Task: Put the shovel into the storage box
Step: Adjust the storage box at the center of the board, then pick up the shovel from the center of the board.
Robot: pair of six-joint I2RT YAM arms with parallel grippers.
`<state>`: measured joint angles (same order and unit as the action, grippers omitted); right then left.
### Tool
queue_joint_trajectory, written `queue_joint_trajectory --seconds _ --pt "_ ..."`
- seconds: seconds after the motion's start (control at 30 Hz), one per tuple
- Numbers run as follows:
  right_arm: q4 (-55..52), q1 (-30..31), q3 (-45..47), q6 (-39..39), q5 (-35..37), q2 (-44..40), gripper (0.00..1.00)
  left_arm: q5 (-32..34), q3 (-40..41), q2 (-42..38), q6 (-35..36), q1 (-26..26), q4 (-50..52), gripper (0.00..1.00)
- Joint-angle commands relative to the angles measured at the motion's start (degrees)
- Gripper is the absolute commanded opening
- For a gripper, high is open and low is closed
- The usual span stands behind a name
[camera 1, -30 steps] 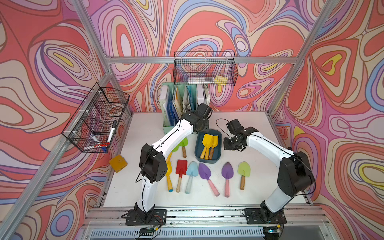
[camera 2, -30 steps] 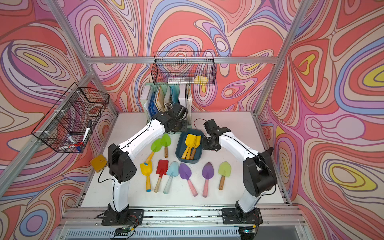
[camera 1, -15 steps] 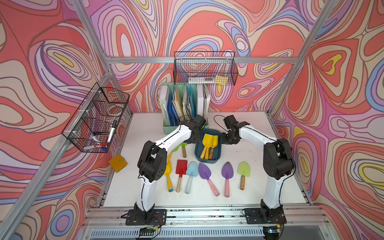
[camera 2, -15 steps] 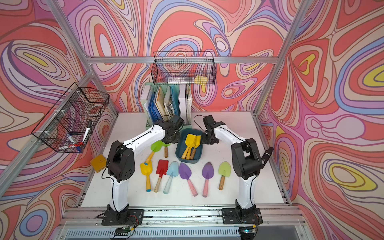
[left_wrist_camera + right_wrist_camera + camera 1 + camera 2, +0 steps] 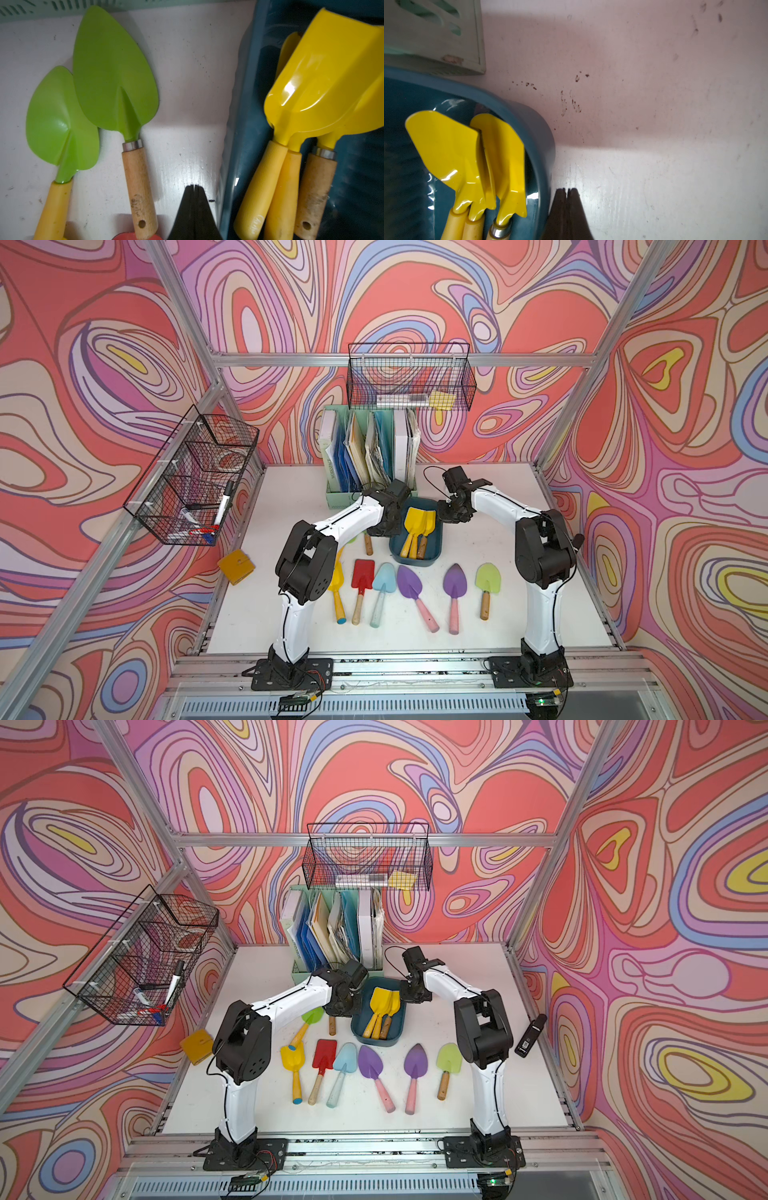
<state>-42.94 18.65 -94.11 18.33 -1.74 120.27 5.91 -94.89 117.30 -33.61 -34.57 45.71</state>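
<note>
A white table [image 5: 291,497] is seen from above in both top views, enclosed by walls of swirling pink, red and purple. Two white-and-black arms are mounted at its near edge, the left arm [image 5: 353,516] and the right arm [image 5: 498,506], and both are stretched towards the back middle of the table. A mint-green file holder [image 5: 337,498] filled with folders is placed at the back.

Just in front of the holder, the dark teal storage box [image 5: 415,562] is set on the table between the two arm tips. Three yellow shovels [image 5: 415,522] are laid inside it, blades towards the back and handles bunched together.

A row of six shovels [image 5: 409,583] is laid out on the table in front of the box: yellow, red, light blue, two purple and lime green. Two green shovels [image 5: 114,79] are placed side by side on the table near the box.

In the left wrist view, the left gripper [image 5: 194,187] is seen pressed fully together and holding nothing, over bare table between the wooden-handled green shovel and the box's wall. In the right wrist view, the right gripper [image 5: 567,190] is likewise closed and empty, just beside the outside of the box's rim.
</note>
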Motion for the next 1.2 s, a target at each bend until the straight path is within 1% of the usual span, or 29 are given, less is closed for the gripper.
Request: queue_joint_trajectory --seconds 0.0,0.23,0.4,0.53,0.63,0.67,0.83,0.97,1.0,1.07,1.17 --pt "0.0 0.1 -2.7 -0.3 -0.8 1.8 0.00 -2.1 0.2 -1.2 -0.9 -1.2 -1.6 0.00" --pt "-0.9 0.1 -5.2 -0.5 -1.1 3.1 0.00 -1.9 -1.3 0.2 -1.0 -2.5 -0.8 0.00" --pt "-1.1 0.1 -4.2 -0.5 -0.5 1.8 0.00 1.2 -2.5 0.4 0.1 -2.4 0.8 0.00" --pt "-1.4 0.0 -2.3 -0.6 1.2 -0.5 0.00 3.6 -4.3 0.9 1.5 -2.3 2.4 0.04" --pt "-2.3 0.0 -0.2 -0.4 4.1 -3.6 0.00 5.6 -5.7 0.9 2.7 -2.0 3.7 0.15" --pt "-2.8 0.0 0.6 -0.3 5.4 -5.0 0.00 6.3 -6.1 0.6 3.1 -1.8 4.0 0.21" --pt "-6.9 -0.1 6.2 1.5 10.2 -14.1 0.00 9.4 -5.8 -2.7 4.7 -1.1 4.5 0.44" --pt "-9.3 0.0 14.8 5.2 11.9 -24.7 0.24 8.2 -3.3 -6.5 5.5 -1.0 2.3 0.62" --pt "-9.9 0.0 17.2 6.5 12.3 -27.2 0.31 7.0 -2.4 -7.5 5.5 -0.9 1.5 0.64" --pt "-12.0 0.0 20.7 9.1 13.6 -31.5 0.41 4.2 -1.0 -9.0 5.1 -0.9 0.1 0.67" --pt "-15.9 0.2 24.4 12.9 15.1 -36.8 0.50 -0.8 1.4 -11.3 4.6 -0.9 -2.3 0.71"
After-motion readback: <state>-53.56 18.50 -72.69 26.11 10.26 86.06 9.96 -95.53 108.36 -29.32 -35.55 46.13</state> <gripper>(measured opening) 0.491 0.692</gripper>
